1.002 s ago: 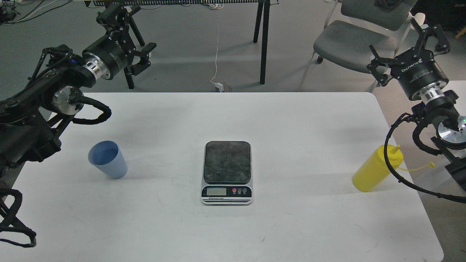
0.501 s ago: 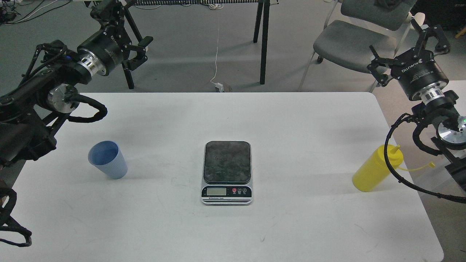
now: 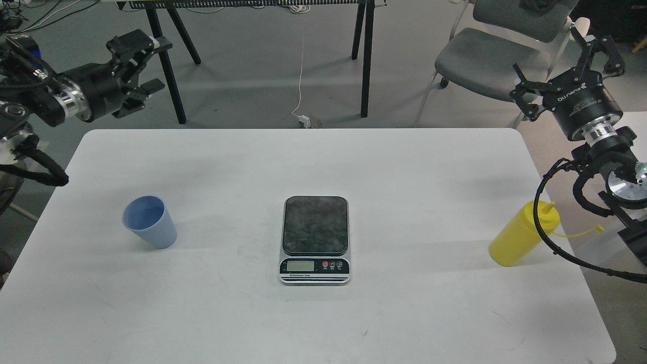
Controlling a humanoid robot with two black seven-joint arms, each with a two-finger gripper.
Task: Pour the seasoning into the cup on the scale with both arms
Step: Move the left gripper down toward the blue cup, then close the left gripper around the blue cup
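The left gripper (image 3: pixel 144 68) — fingers spread, empty — has been swung away toward eight o'clock; the cup (image 3: pixel 149 221) is left untouched, the scale (image 3: pixel 315 239) unloaded.

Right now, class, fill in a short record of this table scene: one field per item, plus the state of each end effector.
cup: small light-blue ribbed cup, upright, table's left, empty
scale: flat grey-topped kitchen scale, centre, platform bare
seasoning: yellow plastic squeeze bottle, upright, near right edge
table: white rounded table
left end effector: open, beyond the table, holding nothing
right end effector: open, beyond the table, holding nothing
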